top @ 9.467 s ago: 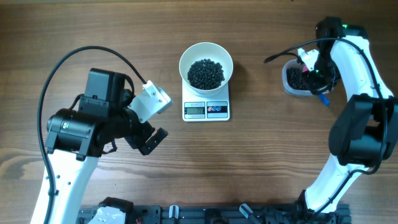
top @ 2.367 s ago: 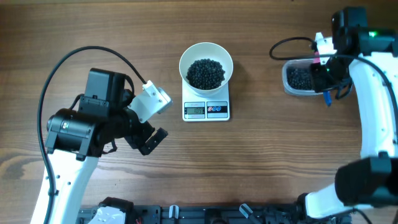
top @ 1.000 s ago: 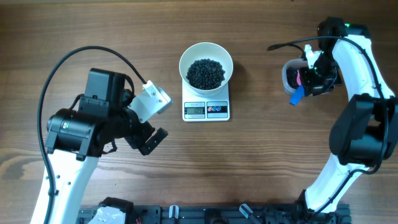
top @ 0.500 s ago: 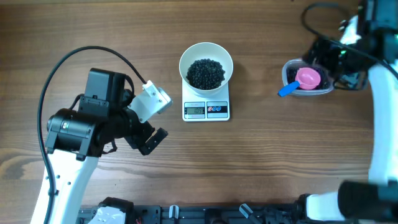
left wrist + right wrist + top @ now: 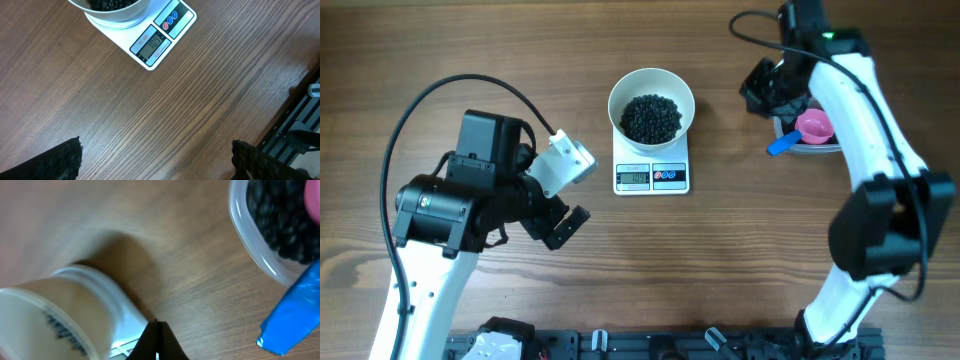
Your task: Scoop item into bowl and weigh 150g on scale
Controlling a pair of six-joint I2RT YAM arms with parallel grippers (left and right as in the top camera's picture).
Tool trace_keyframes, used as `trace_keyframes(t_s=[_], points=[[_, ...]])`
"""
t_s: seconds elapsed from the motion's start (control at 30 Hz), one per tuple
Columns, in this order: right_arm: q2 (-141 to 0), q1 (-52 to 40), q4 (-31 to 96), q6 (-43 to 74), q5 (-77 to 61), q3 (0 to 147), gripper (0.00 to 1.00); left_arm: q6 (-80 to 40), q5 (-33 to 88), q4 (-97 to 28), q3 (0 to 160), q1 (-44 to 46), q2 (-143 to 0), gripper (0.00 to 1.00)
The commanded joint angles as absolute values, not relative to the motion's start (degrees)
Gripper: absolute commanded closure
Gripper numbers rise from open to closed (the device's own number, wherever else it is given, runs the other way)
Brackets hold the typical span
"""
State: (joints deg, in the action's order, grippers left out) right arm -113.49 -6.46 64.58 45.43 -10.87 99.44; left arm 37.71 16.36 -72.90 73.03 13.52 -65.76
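To the right of the scale, the right tool, pinched together empty, is hovering near the tub, risking knocking the overhanging scoop and scattering beads.

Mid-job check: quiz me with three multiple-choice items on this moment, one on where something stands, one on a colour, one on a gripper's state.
1. The white bowl stands:
A. directly on the wood
B. on the scale
C. on a shelf off the table

2. The cup of the scoop is:
A. green
B. yellow
C. pink

3. The right gripper is:
A. shut, with nothing held
B. shut on the scoop's handle
C. wide open

Answers:
1 B: from overhead the bowl sits on the scale's platform, with the display showing in front of it.
2 C: the cup is pink and lies on the clear tub, its blue handle sticking out over the rim.
3 A: the wrist view shows the fingertips meeting, with the blue handle lying apart from them.
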Motion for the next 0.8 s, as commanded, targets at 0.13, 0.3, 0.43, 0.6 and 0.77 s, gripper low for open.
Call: trace_keyframes(t_s=[0.13,0.3,0.43,0.6,0.77], points=[[-115.09,-6.52,74.98,49.74,-3.36,99.24,0.96,38.79,16.45,-72.71,73.36,13.21,-65.98,0.0],[-115.07,-6.39,77.97,50.68,-1.06,99.24,0.96,38.79,16.45,-72.71,73.36,13.21,-65.98,0.0],[-115.09,-6.42,72.77,51.05,-3.2,99.11,0.96,38.79,16.45,-72.71,73.36,13.21,-65.98,0.0],[-115.77,-6.42,69.52,51.42,-2.79,97.01,0.96,38.76,16.45,-72.71,73.36,13.21,-65.98,0.0],[-115.94,-6.24,70.59,51.0,0.27,96.99,0.96,38.76,16.45,-72.71,73.36,13.21,-65.98,0.0]])
